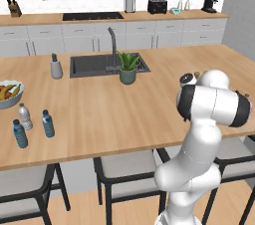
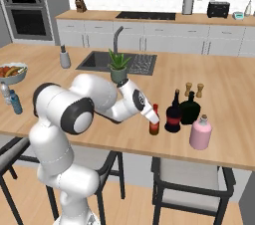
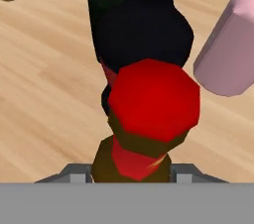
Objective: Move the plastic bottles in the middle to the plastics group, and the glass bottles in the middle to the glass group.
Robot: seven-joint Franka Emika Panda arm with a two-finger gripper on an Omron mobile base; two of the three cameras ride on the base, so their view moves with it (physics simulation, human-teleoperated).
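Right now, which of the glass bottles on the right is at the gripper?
The slim brown bottle with the red cap, smallest of the four, at the gripper. The tall black bottle, squat black bottle and pink bottle stand beyond it.

- Slim brown bottle, red cap.
- Tall black bottle, red label.
- Squat bottle, black.
- Stout bottle, pink.
- Tabletop, light wood grain.
- Water bottle, translucent blue.

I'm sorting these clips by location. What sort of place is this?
A home kitchen, rendered in simulation. A wooden island counter holds a built-in sink with a faucet. Along the back wall run white cabinets, a cooktop and a toaster.
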